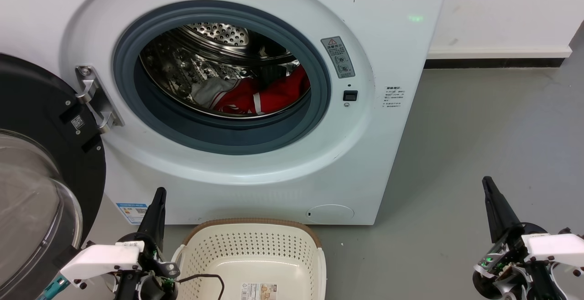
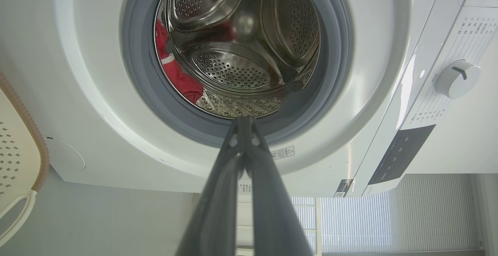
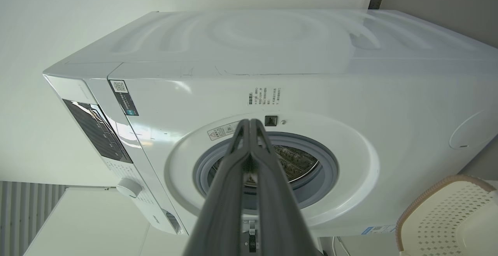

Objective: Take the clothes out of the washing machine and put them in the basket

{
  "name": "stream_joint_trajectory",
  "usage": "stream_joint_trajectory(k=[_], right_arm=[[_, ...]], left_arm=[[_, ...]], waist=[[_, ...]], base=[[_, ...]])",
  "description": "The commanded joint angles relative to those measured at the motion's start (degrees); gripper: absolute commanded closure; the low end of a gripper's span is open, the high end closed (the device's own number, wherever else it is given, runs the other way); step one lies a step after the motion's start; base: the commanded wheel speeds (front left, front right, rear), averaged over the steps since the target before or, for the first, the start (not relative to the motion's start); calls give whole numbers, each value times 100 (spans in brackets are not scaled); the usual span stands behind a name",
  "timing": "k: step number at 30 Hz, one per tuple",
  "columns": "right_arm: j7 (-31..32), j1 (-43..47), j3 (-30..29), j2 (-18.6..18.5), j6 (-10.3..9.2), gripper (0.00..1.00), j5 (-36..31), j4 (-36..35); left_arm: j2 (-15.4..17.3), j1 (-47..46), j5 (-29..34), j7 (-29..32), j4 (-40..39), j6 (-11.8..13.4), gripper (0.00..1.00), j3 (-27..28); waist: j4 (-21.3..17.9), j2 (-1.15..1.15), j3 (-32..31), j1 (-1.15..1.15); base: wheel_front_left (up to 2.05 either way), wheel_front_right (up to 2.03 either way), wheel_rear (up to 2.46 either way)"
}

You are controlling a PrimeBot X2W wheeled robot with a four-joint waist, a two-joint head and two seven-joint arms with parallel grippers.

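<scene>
1. Clothes [image 1: 260,95] lie well apart from both tools, which sit low on the robot's side of the scene.
2. Left tool [image 1: 159,195]: its fingers are pressed together with nothing between them. It points up at the machine's lower front, just beside the basket's left rim.
3. Right tool [image 1: 489,186]: its fingers likewise meet at the tips, with nothing between them. It hangs over the grey floor [image 1: 479,131], well right of the machine's corner.
4. Laundry basket [image 1: 255,221]: cream, perforated and brown-rimmed, it stands on the floor between the tools, nearer the left one and close to the machine's base. A paper label [image 1: 258,291] lies on its bottom.
5. Washing machine [image 1: 388,40]: a white front-loader whose black-rimmed glass door [image 1: 41,154] is swung open to the left.
6. A grey gasket [image 1: 219,136] rings the opening, with the perforated steel drum [image 1: 214,33] behind it.
7. Inside, red garments with white stripes and a pale grey piece rest at the drum's lower right, behind the gasket lip. They are above and beyond both tools, and neither tool touches them.
</scene>
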Motion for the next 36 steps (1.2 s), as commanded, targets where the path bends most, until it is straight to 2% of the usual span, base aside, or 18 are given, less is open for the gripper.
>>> stream_joint_trajectory(k=[1, 35, 36], right_arm=[[3, -72, 2, 19, -2, 100, -26, 9], [2, -72, 3, 19, -2, 100, -26, 9], [-2, 9, 2, 0, 0, 0, 0, 12]], left_arm=[[-11, -32, 0, 12, -5, -27, 100, 15], [-11, -32, 0, 12, -5, -27, 100, 15], [-1, 7, 1, -4, 19, 1, 0, -5]], waist=[[0, 0, 0, 0], [0, 0, 0, 0], [0, 0, 0, 0]], base=[[0, 0, 0], [0, 0, 0], [0, 0, 0]])
